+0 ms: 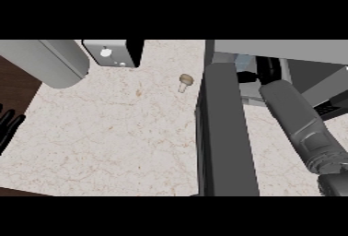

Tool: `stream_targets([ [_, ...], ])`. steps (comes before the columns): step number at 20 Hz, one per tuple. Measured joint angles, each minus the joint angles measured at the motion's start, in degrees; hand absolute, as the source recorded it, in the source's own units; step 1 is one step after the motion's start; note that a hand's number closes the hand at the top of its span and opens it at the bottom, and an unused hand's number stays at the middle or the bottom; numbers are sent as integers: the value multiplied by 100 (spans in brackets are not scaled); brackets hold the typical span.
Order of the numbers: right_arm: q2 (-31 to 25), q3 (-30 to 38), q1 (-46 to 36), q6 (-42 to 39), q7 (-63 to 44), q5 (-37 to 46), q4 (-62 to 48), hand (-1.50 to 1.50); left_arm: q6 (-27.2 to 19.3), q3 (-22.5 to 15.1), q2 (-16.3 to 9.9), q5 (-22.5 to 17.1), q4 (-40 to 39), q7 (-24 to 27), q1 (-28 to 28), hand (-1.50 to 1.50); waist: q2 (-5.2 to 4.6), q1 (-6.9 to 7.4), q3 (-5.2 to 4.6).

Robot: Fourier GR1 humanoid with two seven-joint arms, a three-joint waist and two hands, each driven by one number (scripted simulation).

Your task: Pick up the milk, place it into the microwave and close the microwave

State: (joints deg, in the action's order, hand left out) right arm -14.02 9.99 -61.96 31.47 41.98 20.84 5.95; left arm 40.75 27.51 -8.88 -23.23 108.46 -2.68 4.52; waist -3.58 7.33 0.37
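Grey right forearm (299, 124) reaches past the open microwave door (228, 133) into the microwave (285, 50); its hand is hidden, so I cannot tell its fingers or see the milk. Left hand (9, 123) rests with relaxed fingers at the counter (115, 133) edge; best withdraw straight, clearing the door

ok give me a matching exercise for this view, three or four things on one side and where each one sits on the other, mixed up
Things:
1. mushroom
2. microwave door
3. left hand
4. right forearm

Places:
A. at the view's left edge
B. reaching into the microwave at the right
C. on the counter near the middle top
D. standing open, down the middle of the view

Pairs: 1-C, 2-D, 3-A, 4-B
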Motion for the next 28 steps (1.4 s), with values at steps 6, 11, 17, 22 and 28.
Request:
stream_targets([
  [6, 70, 391, 153, -866, 375, -422, 45, -150, 85, -317, 173, 90, 86, -3, -12, -150, 82, -156, -5],
  [11, 156, 663, 451, -1521, 708, -718, 20, -150, 186, -613, 357, 222, 100, 29, 36, 150, 134, -263, -10],
  [17, 217, 882, 804, -2512, 935, -993, -10, -150, 139, -939, 454, 155, 283, -244, 35, 150, 216, -416, -16],
  [22, 334, 941, 1209, -3218, 1160, -1134, 73, -150, -42, -1475, 747, 412, 464, -413, 122, 150, 280, -547, -23],
  [28, 437, 845, 1868, -3605, 1311, -1211, 412, -150, -268, -1885, 825, 565, 397, -638, 15, 150, 336, -675, -32],
])
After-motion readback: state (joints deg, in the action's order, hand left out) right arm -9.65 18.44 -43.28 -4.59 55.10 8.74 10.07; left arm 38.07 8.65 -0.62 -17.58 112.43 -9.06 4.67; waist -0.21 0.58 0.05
